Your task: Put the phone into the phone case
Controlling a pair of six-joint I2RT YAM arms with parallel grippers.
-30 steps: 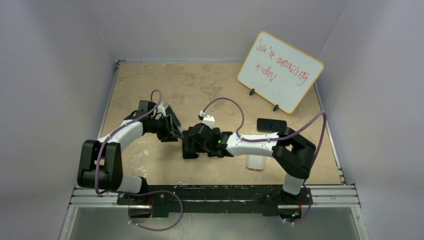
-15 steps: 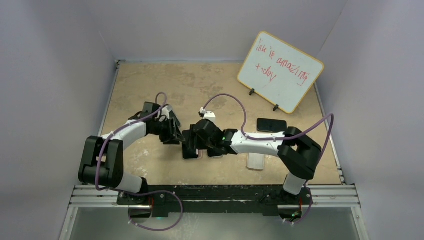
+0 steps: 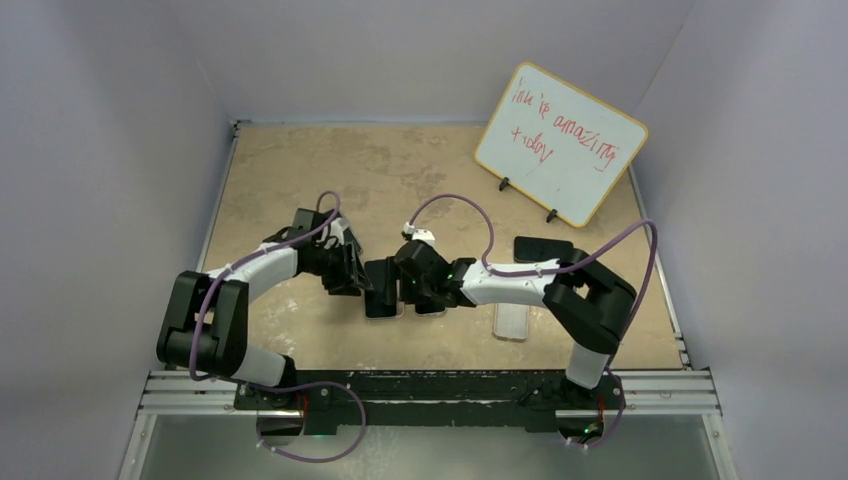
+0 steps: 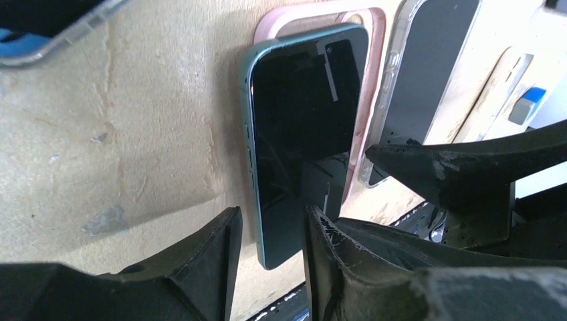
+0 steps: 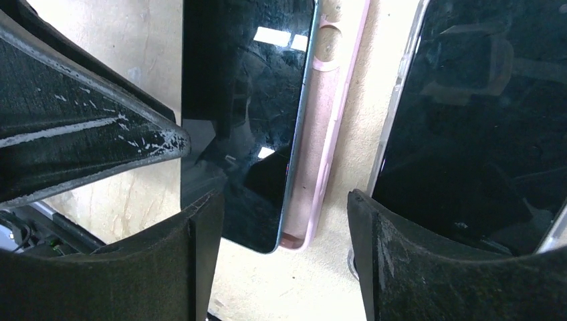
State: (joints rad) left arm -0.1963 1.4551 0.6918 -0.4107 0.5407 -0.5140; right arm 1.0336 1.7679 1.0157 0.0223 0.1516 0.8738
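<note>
A black-screened phone (image 4: 301, 127) with a teal edge lies face up, askew, partly over the pink phone case (image 4: 366, 107), whose rim shows along one side. My left gripper (image 4: 271, 241) is open just over the phone's near end, one finger overlapping the screen. My right gripper (image 5: 281, 234) is open too, with a corner of the phone (image 5: 247, 120) and the end of the pink case (image 5: 327, 154) between its fingers. From above, both grippers, left (image 3: 352, 280) and right (image 3: 397, 290), meet over the phone (image 3: 379, 301) mid-table.
A second dark phone in a clear case (image 4: 428, 73) lies right beside the pink case. An empty clear case (image 3: 510, 323) and another black phone (image 3: 543, 248) lie to the right. A whiteboard (image 3: 558, 142) stands at the back right.
The left gripper has come a little nearer, closer to the phone. The right wrist has shifted slightly; its cable loop has dropped.
</note>
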